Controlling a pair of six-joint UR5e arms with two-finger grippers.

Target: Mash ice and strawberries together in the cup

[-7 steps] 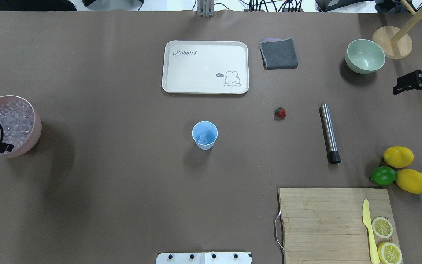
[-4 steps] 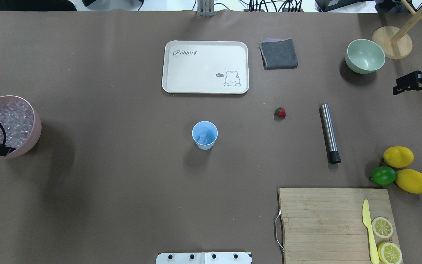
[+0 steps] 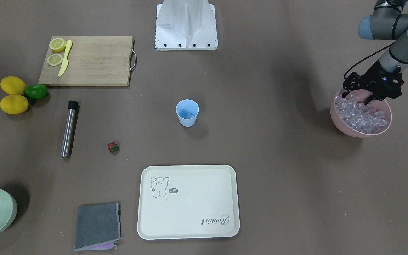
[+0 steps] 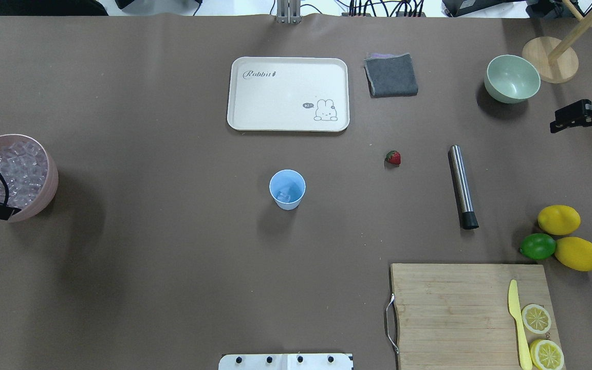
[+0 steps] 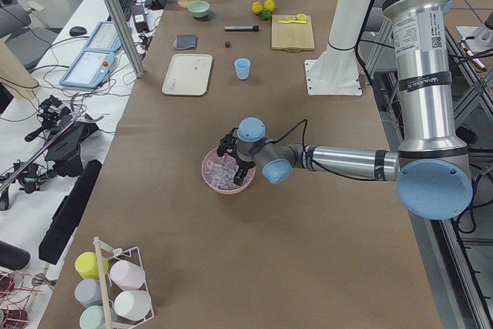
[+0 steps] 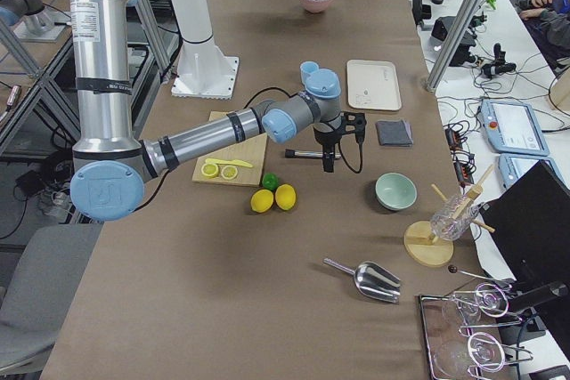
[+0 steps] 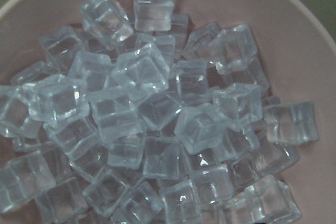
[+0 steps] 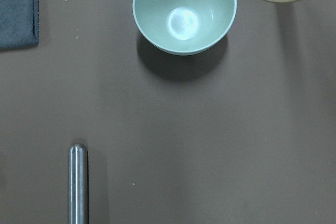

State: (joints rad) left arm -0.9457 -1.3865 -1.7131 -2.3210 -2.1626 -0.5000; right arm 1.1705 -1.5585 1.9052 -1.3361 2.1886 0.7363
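Brown-covered table [image 4: 147, 288], cluttered mostly on the robot's right half. Wooden cutting board [image 4: 455, 308] at the near right edge, carrying a yellow knife [image 4: 517, 324] and two lemon halves. Cream tray [image 4: 285, 97] at the far middle, grey cloth [image 4: 391, 76] just beside it. Pink bowl [image 3: 349, 129] at the left edge, level with the cup, heaped with ice [image 7: 157, 108]. Pale green bowl [image 4: 512, 78] at the far right. Steel rod with a black end [image 4: 460, 182] lies flat between the strawberry and the fruit. Two lemons [image 4: 558, 219] and a lime [image 4: 537, 246] cluster near the board.

Cup [image 4: 288, 200] stands upright mid-table, alone, with a little ice at its bottom. Strawberry [image 4: 393, 157] lies on the cloth-covered table to the cup's right, well apart from it and near the rod. Wide open ground between the pink bowl and the cup; nothing lies in that stretch.

Left arm reaches out low, wrist bent down, left gripper [image 3: 356, 96] over the bowl's robot-side rim, fingers spread with cubes showing between them. Right gripper [image 4: 563, 122] hangs at the right edge between the green bowl and the rod; it is spread wide.
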